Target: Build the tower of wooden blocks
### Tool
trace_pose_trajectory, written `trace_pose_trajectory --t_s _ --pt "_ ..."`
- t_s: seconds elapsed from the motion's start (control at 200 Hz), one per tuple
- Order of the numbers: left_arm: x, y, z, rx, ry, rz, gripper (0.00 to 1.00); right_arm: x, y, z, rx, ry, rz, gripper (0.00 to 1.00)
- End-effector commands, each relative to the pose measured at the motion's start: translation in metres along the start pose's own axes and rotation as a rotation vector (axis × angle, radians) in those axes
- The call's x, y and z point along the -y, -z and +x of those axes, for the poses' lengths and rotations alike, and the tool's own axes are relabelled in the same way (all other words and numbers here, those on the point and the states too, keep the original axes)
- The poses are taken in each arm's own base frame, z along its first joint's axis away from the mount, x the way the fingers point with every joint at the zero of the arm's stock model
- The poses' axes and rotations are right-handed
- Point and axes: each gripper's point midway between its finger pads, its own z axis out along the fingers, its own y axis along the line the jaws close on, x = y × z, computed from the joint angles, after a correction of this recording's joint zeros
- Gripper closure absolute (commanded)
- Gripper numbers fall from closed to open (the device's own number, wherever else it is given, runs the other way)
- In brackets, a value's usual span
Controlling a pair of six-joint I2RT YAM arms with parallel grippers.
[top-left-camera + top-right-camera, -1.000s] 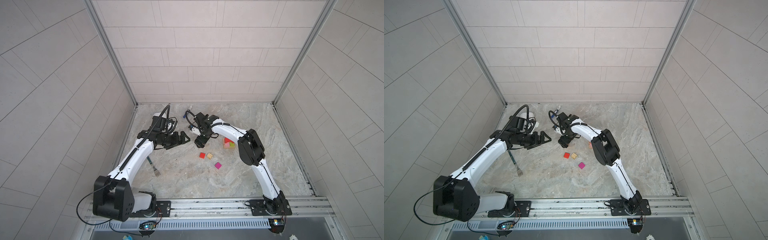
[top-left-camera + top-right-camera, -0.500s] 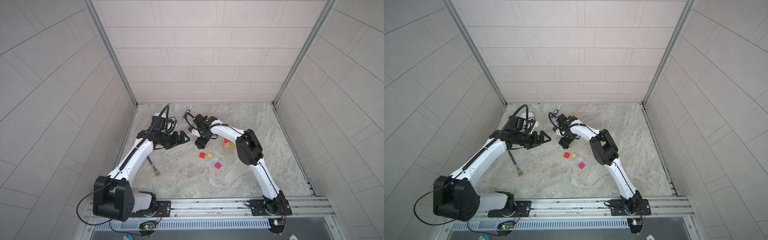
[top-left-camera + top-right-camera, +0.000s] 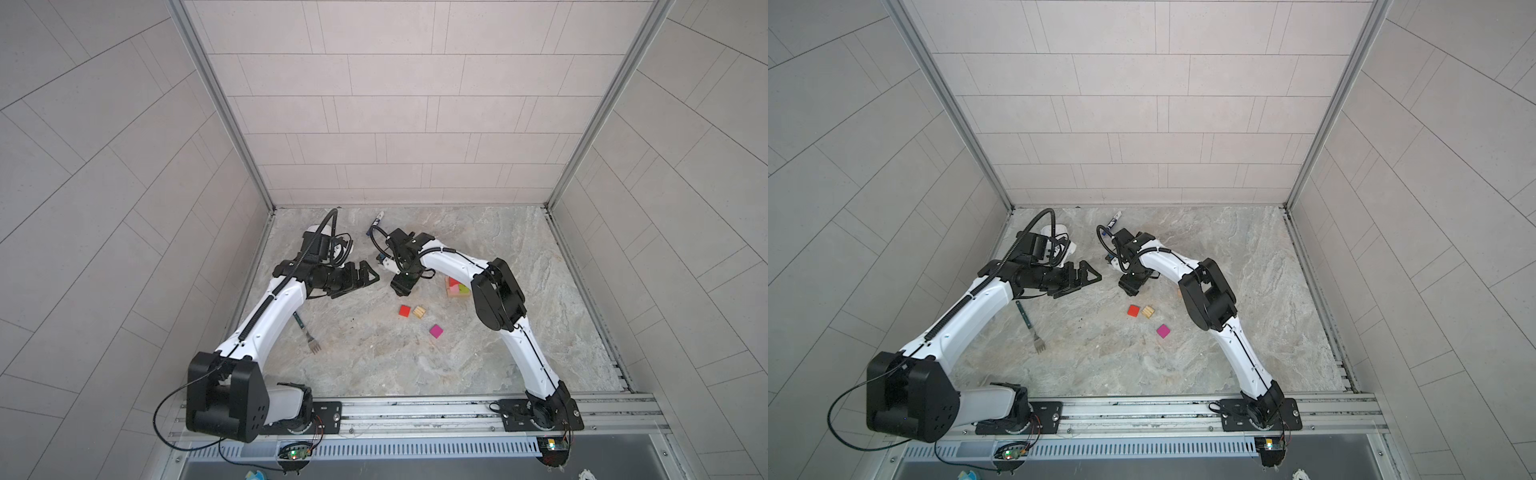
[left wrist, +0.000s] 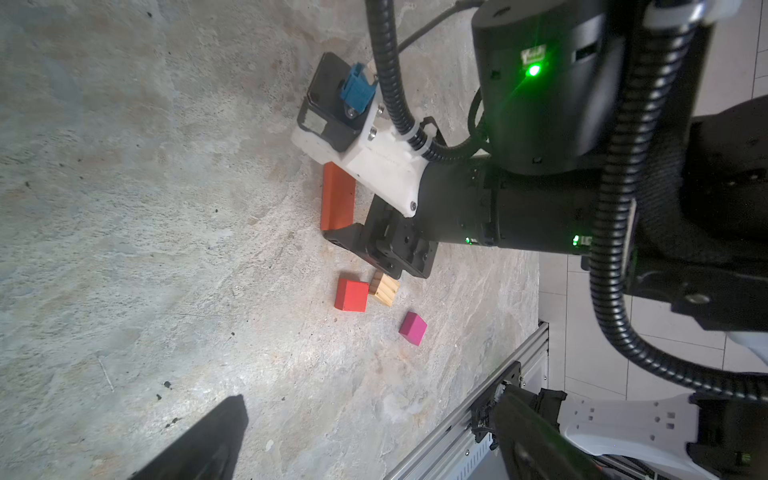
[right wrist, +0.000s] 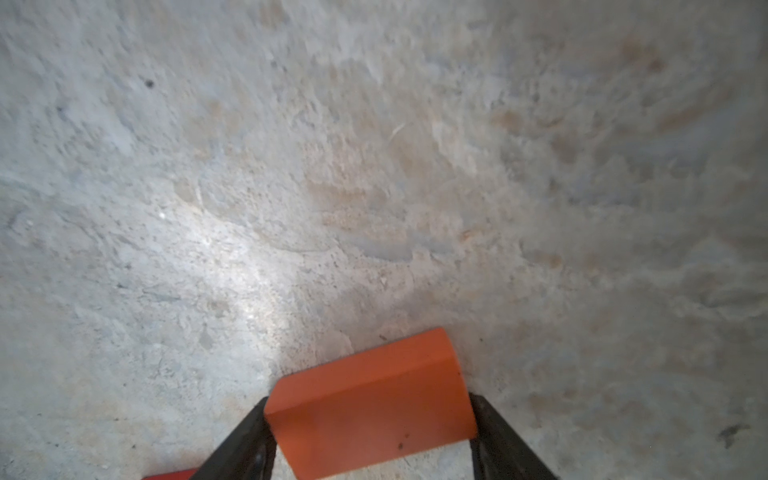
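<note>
Find tower (image 3: 456,287) right of table (image 3: 374,365) centre, a low stack showing red, lime and pink over tan, partly hidden behind right arm's elbow (image 3: 496,297) in a top view. Count three loose cubes nearer the rail (image 3: 415,409): red cube (image 3: 404,311) touching tan cube (image 3: 419,311), magenta cube (image 3: 436,331) apart from both, closest to rail. See orange bar (image 5: 370,407) lying flat on table left of tower and beyond the cubes, covered from above by the gripper. Note right gripper (image 5: 369,399) down over it, fingers (image 5: 245,440) set against two opposite sides, pinching it end to end. Place left gripper (image 3: 355,286) hovering left of that, apart from bar and cubes, fingers spread wide, holding nothing. Log dark-handled fork (image 3: 308,335) beneath left arm, tines toward rail; marker (image 3: 378,218) at far edge of table, beyond right gripper.
</note>
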Motion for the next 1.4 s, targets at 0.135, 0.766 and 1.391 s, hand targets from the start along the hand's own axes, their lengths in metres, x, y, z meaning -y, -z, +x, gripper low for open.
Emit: trace_pose_trajectory --t_s 0.135,0.766,1.391 --pt "-0.001 0.0 0.0 0.003 0.008 0.015 0.01 0.001 0.003 0.016 -0.018 -0.235 0.045 0.32" --pt "-0.002 -0.001 0.0 0.004 0.015 0.015 0.01 0.0 0.027 0.032 0.025 -0.422 0.093 0.15" --pt "-0.003 -0.001 0.001 0.001 0.018 0.011 0.01 0.002 0.012 0.03 -0.061 -0.21 0.045 0.18"
